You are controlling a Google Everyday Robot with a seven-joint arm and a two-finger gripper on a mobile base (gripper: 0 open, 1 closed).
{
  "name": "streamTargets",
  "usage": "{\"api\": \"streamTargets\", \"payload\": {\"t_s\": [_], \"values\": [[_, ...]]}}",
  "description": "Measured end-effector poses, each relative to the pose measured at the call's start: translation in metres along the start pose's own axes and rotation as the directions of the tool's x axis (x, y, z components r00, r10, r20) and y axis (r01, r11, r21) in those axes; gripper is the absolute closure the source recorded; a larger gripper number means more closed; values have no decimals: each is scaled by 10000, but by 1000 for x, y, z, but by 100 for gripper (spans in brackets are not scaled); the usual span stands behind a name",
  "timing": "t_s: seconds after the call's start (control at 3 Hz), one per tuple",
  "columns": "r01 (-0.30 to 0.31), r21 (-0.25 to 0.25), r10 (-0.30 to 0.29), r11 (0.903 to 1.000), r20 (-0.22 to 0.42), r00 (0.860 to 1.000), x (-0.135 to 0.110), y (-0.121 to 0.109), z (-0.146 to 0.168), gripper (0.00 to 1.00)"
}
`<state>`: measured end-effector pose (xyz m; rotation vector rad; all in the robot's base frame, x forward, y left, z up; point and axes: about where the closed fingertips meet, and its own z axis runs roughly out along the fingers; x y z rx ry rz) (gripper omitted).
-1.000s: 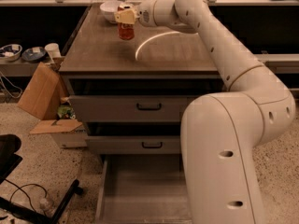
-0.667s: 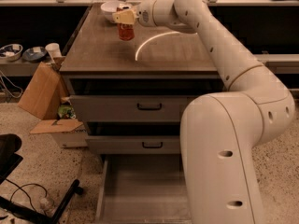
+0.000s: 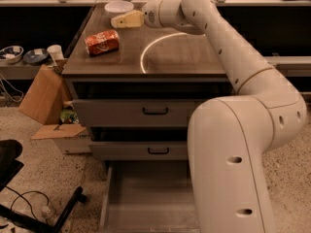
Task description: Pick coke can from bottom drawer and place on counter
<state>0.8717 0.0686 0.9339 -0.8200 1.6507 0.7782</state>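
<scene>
The coke can (image 3: 102, 41) lies on its side on the counter (image 3: 194, 57), near the left edge, left of the white arc. My gripper (image 3: 121, 21) hovers just behind and to the right of the can, apart from it, open and empty. The bottom drawer (image 3: 146, 198) is pulled out at the foot of the cabinet, and its grey floor shows nothing on it. My arm reaches from the lower right over the counter.
A white bowl (image 3: 119, 6) sits at the counter's back edge, just behind the gripper. Two shut drawer fronts (image 3: 155, 111) lie below the counter. A cardboard box (image 3: 41, 98) and a side shelf with dishes (image 3: 14, 55) stand left. A chair base (image 3: 34, 212) is at the lower left.
The can was upright in the gripper near the counter's back. Now it is let go and lies on its side, nearer the left front, with the gripper apart from it.
</scene>
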Motion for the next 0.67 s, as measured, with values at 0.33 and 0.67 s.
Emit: {"api": "streamTargets", "payload": {"t_s": [0.33, 0.67], "values": [[119, -142, -119, 9998, -34, 9999, -8, -3, -19, 0], [538, 472, -493, 9974, -908, 9946, -17, -24, -104, 0]]}}
